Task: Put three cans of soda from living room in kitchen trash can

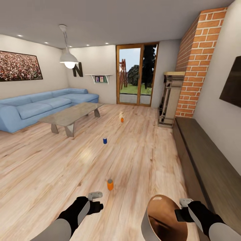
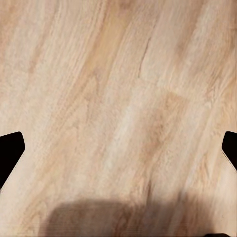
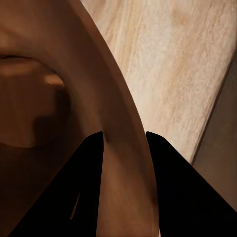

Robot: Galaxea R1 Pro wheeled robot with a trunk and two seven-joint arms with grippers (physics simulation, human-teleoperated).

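The living room spreads out over a warm plank floor (image 1: 140, 160), with a long dark bench (image 1: 207, 167) along the wall on the right. Nearest, the tash can (image 1: 164, 217) is cut off by the lower edge of the head view; its glossy brown inside and light grey wall show, tilted toward the camera. The right gripper (image 3: 124, 143) clamps its rim, one finger inside and one outside. The left gripper (image 1: 95, 195) hangs low over bare floor, fingers spread wide and holding nothing, its arm bent inward.

Just ahead of it stands an orange can (image 1: 110, 184), upright on the floor. Farther on is a blue can (image 1: 104, 140), then a third can (image 1: 122, 119), too small to judge beyond an orange-red tint. Beside them sits the grey-brown table (image 1: 72, 113), then the blue sofa (image 1: 40, 107), the brick fireplace (image 1: 197, 60) and the glass doors (image 1: 137, 75).
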